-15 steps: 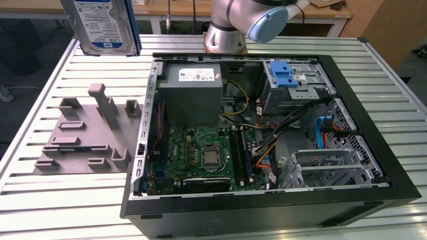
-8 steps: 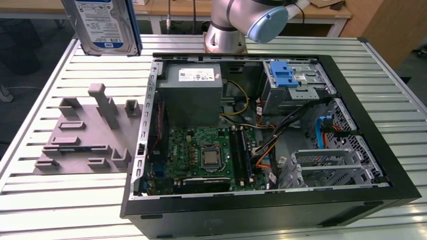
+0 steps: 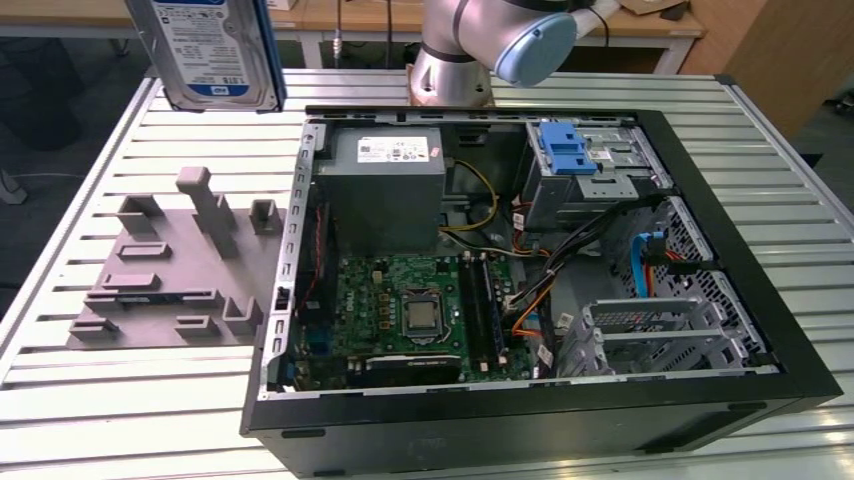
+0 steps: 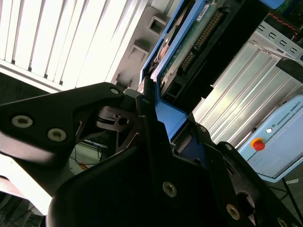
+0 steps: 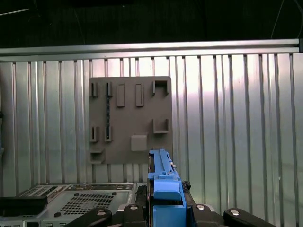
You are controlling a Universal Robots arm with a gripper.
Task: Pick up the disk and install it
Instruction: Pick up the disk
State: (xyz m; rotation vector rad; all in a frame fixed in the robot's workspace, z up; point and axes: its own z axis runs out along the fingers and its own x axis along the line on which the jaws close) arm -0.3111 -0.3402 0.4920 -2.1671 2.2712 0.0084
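The end effector (image 5: 163, 210) is pinching the disk (image 3: 214, 50) by its blue carrier bracket, which sits edge-on between the fingers in both wrist views. In the exterior view the disk hangs clear of the slatted worktop (image 3: 134, 400) with its label facing the camera. It is toward the exterior view's left of the open computer case (image 3: 534, 280), and the grey fixture plate (image 3: 160, 270) lies on the worktop beneath.

A slatted metal table (image 3: 134, 400) carries a grey fixture plate (image 3: 167, 295). In the exterior view an open computer case (image 3: 467, 440) sits at the plate's 3 o'clock, and the arm's base (image 3: 447, 80) at the table's 12 o'clock.
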